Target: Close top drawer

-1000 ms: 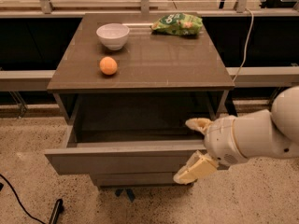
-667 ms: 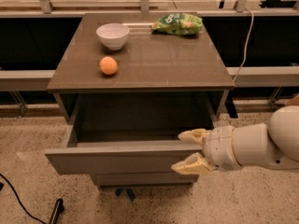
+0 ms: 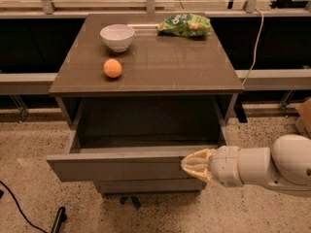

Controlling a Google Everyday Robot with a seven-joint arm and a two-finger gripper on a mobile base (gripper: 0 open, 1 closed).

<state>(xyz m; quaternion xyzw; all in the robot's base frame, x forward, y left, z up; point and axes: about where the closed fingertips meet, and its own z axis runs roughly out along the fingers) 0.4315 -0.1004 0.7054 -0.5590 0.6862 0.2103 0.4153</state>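
The top drawer (image 3: 116, 168) of the grey-brown cabinet is pulled far out. Its flat front panel faces me and its dark inner box (image 3: 146, 123) looks empty. My gripper (image 3: 193, 165), cream fingers on a white arm, comes in from the right. It sits at the right part of the drawer's front panel, at about mid-height. The fingers (image 3: 199, 160) are drawn together and hold nothing. A lower drawer front (image 3: 146, 186) shows just beneath.
On the cabinet top (image 3: 165, 67) stand a white bowl (image 3: 117, 36), an orange (image 3: 112, 68) and a green snack bag (image 3: 184, 24). A black cable (image 3: 19, 208) lies on the floor at the left. A cardboard box (image 3: 303, 116) is at the right edge.
My gripper has moved down onto the drawer's front panel, and its fingers have drawn together. The drawer stays pulled out.
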